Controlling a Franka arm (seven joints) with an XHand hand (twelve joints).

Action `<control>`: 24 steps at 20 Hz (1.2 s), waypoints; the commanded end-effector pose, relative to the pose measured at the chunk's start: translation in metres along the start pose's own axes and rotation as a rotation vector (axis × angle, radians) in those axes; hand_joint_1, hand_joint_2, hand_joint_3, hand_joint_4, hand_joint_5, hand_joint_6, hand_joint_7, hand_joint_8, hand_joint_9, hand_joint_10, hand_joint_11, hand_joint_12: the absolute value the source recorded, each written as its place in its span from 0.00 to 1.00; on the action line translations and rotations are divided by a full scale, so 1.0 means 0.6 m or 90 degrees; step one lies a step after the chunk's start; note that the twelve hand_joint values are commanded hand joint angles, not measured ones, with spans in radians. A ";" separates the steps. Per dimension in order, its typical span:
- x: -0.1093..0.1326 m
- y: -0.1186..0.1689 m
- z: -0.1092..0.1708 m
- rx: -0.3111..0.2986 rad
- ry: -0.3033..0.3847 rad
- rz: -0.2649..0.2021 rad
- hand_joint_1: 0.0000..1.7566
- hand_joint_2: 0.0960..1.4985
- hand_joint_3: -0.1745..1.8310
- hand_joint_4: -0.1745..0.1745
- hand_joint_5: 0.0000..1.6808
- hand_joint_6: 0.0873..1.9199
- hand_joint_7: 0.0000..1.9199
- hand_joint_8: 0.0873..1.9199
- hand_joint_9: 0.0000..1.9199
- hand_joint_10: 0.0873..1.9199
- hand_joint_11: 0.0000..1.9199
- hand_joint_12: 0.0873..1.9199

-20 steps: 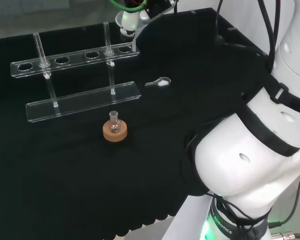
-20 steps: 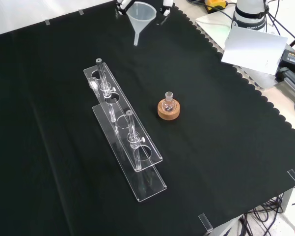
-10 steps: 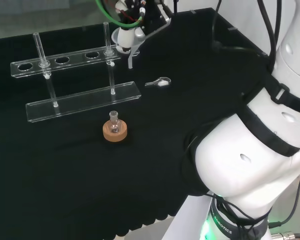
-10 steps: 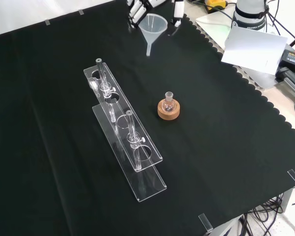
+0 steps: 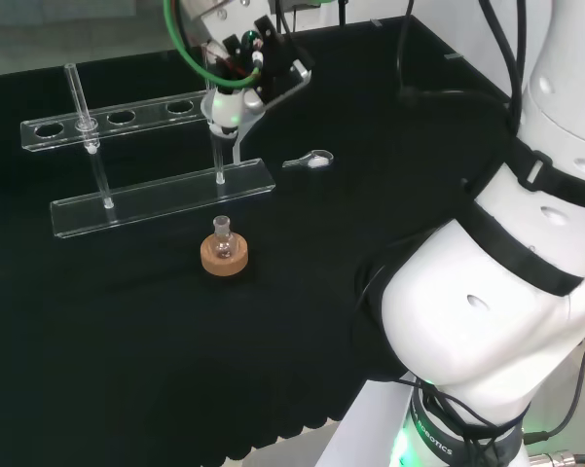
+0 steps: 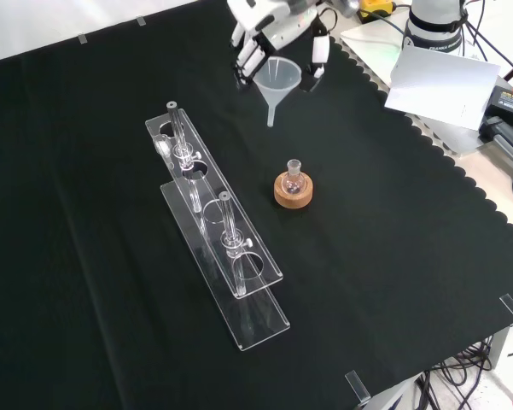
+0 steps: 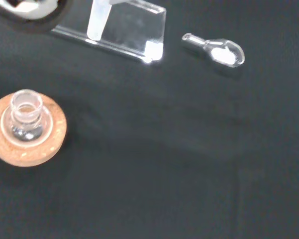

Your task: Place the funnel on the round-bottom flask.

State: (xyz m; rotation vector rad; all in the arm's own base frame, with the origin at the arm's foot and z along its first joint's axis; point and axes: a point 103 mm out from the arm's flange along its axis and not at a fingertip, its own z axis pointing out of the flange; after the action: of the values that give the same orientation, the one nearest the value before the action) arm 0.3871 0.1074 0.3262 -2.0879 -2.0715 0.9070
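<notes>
robot hand (image 6: 277,30) moved nearer flask (image 6: 294,177) | fingers curled round funnel (image 6: 276,81) | spout down, above cloth

My arm (image 5: 487,321) is built of big, rounded, glossy white links with black bands at the joints, and a green light glows at its base. Black cables trail along it, a green one loops near the wrist. My hand (image 6: 277,21) is white with black fingers (image 6: 318,53).
</notes>
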 end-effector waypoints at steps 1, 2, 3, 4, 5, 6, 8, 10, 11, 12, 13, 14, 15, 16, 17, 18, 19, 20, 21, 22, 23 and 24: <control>0.030 0.013 0.029 0.017 -0.005 -0.010 0.46 0.50 0.37 0.54 0.46 0.31 0.36 0.29 0.55 0.14 0.38 0.63; 0.034 0.015 0.033 0.020 -0.008 -0.010 0.46 0.50 0.37 0.54 0.46 0.31 0.36 0.29 0.55 0.14 0.38 0.63; 0.038 0.017 0.037 0.022 -0.010 -0.010 0.46 0.50 0.37 0.54 0.46 0.31 0.36 0.29 0.55 0.14 0.38 0.63; 0.041 0.018 0.043 0.025 -0.012 -0.009 0.46 0.50 0.37 0.54 0.46 0.32 0.36 0.29 0.55 0.14 0.38 0.63; 0.046 0.020 0.047 0.028 -0.014 -0.010 0.46 0.50 0.37 0.54 0.46 0.32 0.36 0.29 0.55 0.14 0.38 0.63; 0.050 0.021 0.053 0.028 -0.014 -0.010 0.46 0.50 0.37 0.54 0.46 0.32 0.36 0.29 0.55 0.14 0.38 0.63; 0.058 0.024 0.064 0.033 -0.015 -0.011 0.46 0.50 0.37 0.54 0.46 0.32 0.36 0.29 0.55 0.14 0.38 0.63; 0.066 0.026 0.072 0.033 -0.016 -0.007 0.46 0.50 0.37 0.54 0.46 0.32 0.36 0.29 0.55 0.14 0.38 0.63; 0.070 0.027 0.075 0.033 -0.017 -0.007 0.46 0.50 0.37 0.54 0.46 0.32 0.36 0.29 0.55 0.14 0.38 0.63; 0.067 0.026 0.075 0.034 -0.015 -0.008 0.46 0.51 0.37 0.53 0.46 0.32 0.36 0.29 0.55 0.14 0.38 0.63; 0.066 0.026 0.076 0.034 -0.015 -0.008 0.46 0.51 0.37 0.53 0.46 0.32 0.36 0.29 0.55 0.14 0.38 0.63; 0.067 0.026 0.077 0.036 -0.016 -0.008 0.46 0.51 0.37 0.53 0.46 0.32 0.36 0.29 0.55 0.14 0.38 0.63; 0.068 0.027 0.079 0.038 -0.017 -0.007 0.46 0.51 0.37 0.53 0.46 0.32 0.36 0.29 0.55 0.14 0.38 0.63; 0.071 0.027 0.084 0.038 -0.019 -0.006 0.46 0.51 0.37 0.53 0.46 0.32 0.36 0.29 0.55 0.14 0.38 0.63; 0.076 0.028 0.089 0.038 -0.020 -0.006 0.46 0.51 0.37 0.53 0.46 0.32 0.36 0.29 0.55 0.14 0.38 0.63; 0.080 0.029 0.093 0.038 -0.019 -0.006 0.46 0.51 0.37 0.53 0.46 0.32 0.36 0.29 0.55 0.14 0.38 0.63; 0.083 0.029 0.097 0.038 -0.019 -0.007 0.46 0.51 0.37 0.53 0.46 0.32 0.36 0.29 0.55 0.14 0.38 0.63; 0.081 0.029 0.098 0.039 -0.014 -0.009 0.46 0.51 0.37 0.53 0.46 0.32 0.36 0.29 0.55 0.14 0.38 0.63; 0.080 0.029 0.098 0.039 -0.012 -0.010 0.46 0.51 0.37 0.53 0.46 0.32 0.36 0.29 0.55 0.14 0.38 0.63; 0.081 0.029 0.098 0.038 -0.012 -0.011 0.46 0.51 0.37 0.52 0.46 0.32 0.36 0.29 0.55 0.14 0.38 0.63; 0.081 0.029 0.098 0.036 -0.013 -0.010 0.46 0.51 0.37 0.52 0.46 0.32 0.36 0.29 0.55 0.14 0.38 0.63; 0.081 0.028 0.098 0.035 -0.013 -0.010 0.46 0.51 0.37 0.52 0.46 0.32 0.36 0.29 0.55 0.14 0.38 0.63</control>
State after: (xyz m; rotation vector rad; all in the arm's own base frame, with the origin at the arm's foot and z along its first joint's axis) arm 0.3741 0.1288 0.2552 -2.0328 -2.0421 0.9849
